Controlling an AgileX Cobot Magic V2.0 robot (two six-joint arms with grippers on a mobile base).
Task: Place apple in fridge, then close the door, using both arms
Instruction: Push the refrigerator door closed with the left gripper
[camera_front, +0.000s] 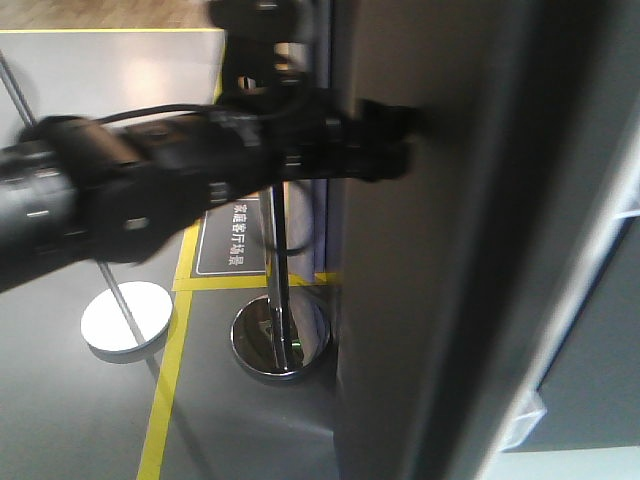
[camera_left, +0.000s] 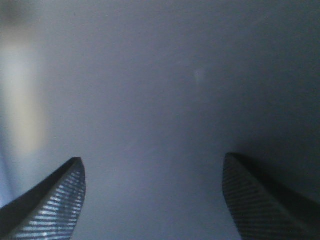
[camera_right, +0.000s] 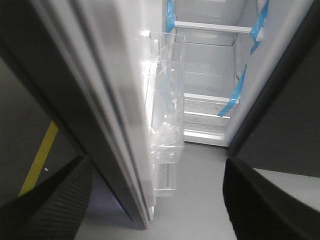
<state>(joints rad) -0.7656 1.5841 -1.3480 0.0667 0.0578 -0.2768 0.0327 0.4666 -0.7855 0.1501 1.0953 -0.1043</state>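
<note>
Item: I saw my left gripper spread, against the tall dark grey door; right gripper spread, clear plastic bins beyond

This looks like a demonstration or test hall rather than a home: a grey floor carries yellow tape lines and a printed floor sign, chrome stanchion posts rope off the area, and a fridge stands freely there.
</note>
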